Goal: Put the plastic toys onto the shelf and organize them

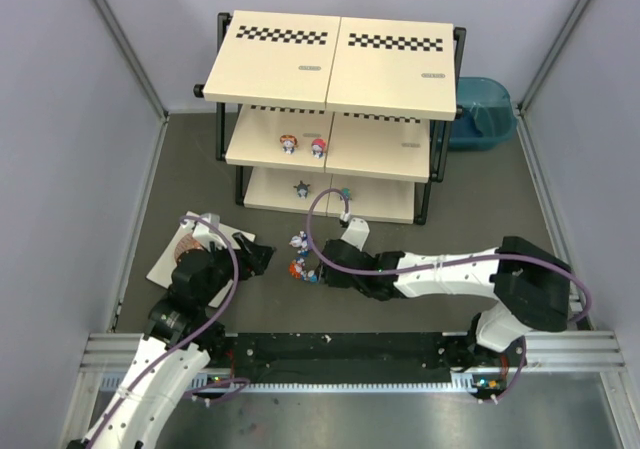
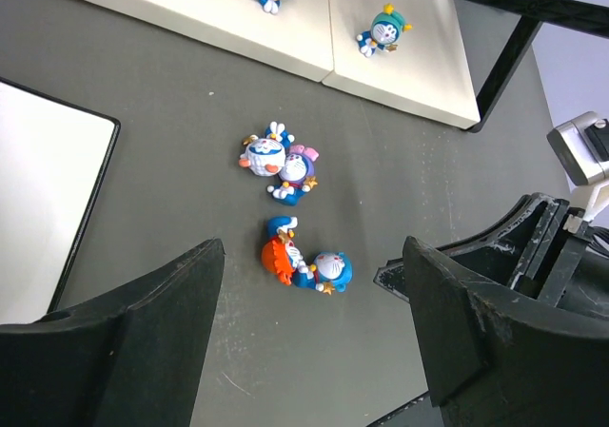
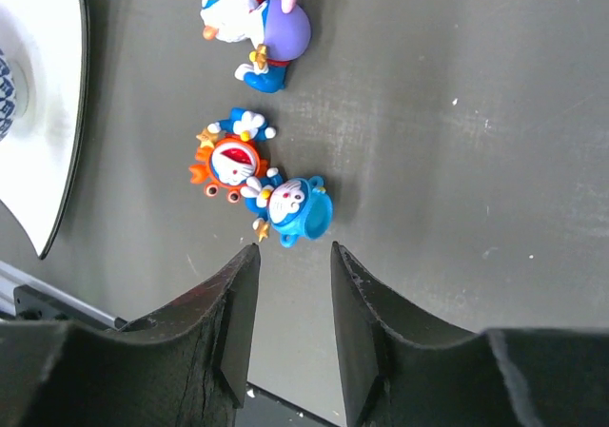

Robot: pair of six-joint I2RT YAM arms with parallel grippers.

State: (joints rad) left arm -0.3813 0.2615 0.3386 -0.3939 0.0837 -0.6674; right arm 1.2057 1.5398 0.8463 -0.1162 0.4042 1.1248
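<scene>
Right pincer (image 3: pixel 293 252) is hovering, jaws narrow and empty, just short of the blue-capped figurine (image 3: pixel 297 208) lying on the surface (image 3: pixel 457 161), touching the orange-maned figurine (image 3: pixel 233 164) (left pincer (image 2: pixel 314 246) gaping, empty). Risk: narrow jaws shoving the pair instead of straddling one.

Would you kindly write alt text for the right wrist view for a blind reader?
The right gripper, jaws slightly apart and empty, hovers near a blue-hooded figurine lying against an orange-maned figurine on the dark table. A purple-headed figurine and a white figurine lie farther off.
</scene>
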